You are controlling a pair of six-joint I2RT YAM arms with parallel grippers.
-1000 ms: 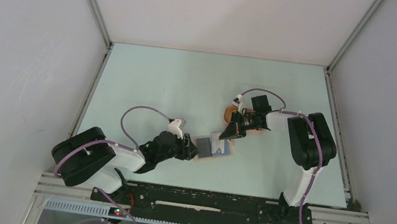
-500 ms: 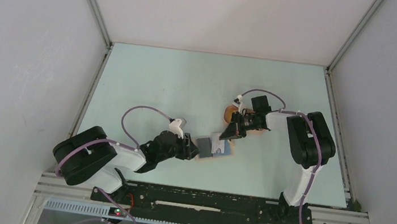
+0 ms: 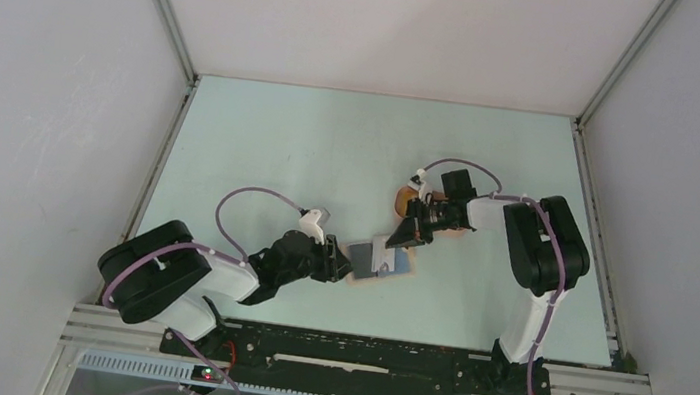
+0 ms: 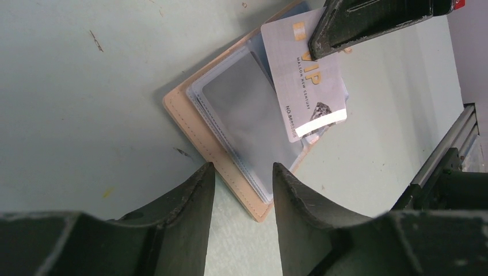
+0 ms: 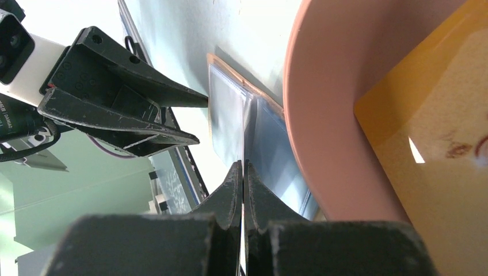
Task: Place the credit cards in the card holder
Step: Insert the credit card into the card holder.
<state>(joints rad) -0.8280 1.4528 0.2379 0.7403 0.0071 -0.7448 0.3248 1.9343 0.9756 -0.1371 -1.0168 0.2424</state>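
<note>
Right pincer (image 5: 243,169) clamps grey card (image 4: 308,86), grip point hidden | left pincer (image 4: 241,169) agape | card holder (image 4: 241,115) part-covered

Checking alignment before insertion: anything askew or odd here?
Yes. The credit card pinched in the right hand lies skewed across the open card holder. One corner sticks out past the clear sleeves, and the card isn't lined up with any pocket. Nothing looks spilled or damaged.
</note>
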